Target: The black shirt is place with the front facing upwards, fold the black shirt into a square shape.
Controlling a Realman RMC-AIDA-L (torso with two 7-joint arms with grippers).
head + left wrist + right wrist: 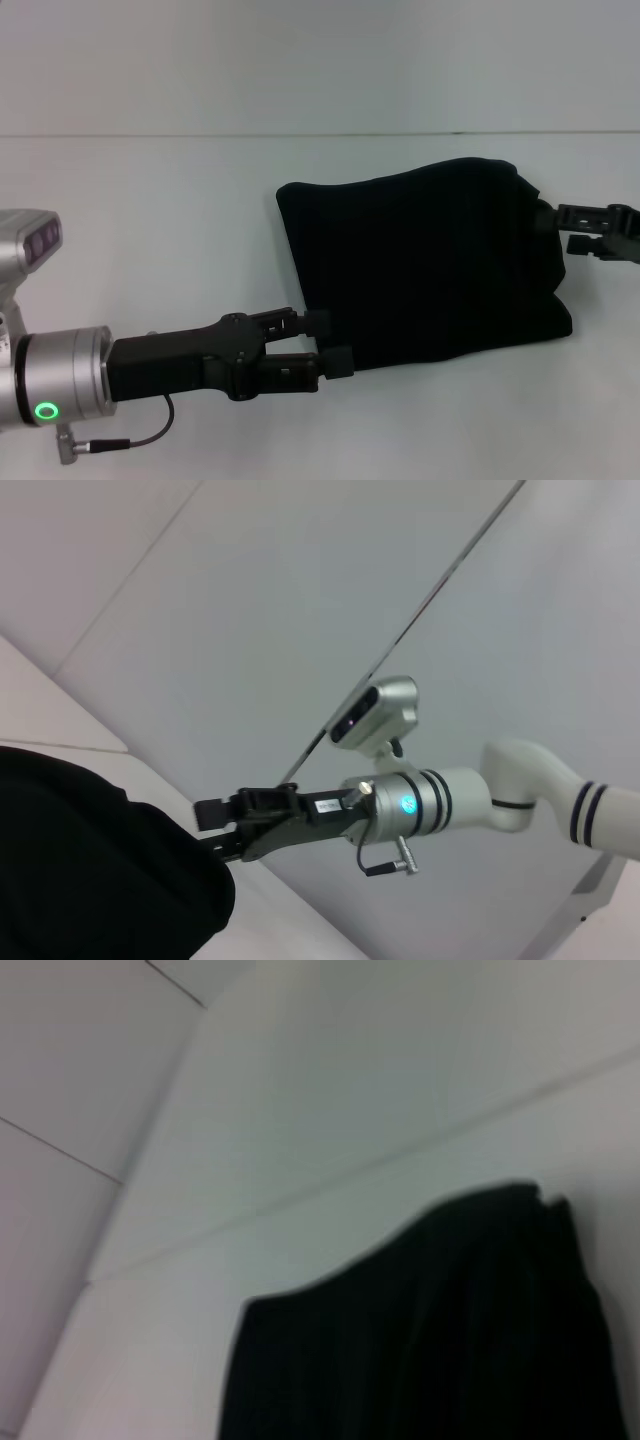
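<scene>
From the head camera, the shirt (425, 262) lies right of centre on the white table (150, 200), folded into a rough rectangle, plain black, no lettering showing. The left gripper (330, 342), lower centre, has its fingers parted at the shirt's near-left corner. The right gripper (590, 230) sits at the shirt's right edge; it is open.

Left wrist: shirt lower left, right gripper beside it.

Right wrist: ribbed black folds fill the lower right.

You can't see the black shirt (425, 265) lettering, and the frame edge cuts off the right gripper (600, 232).
</scene>
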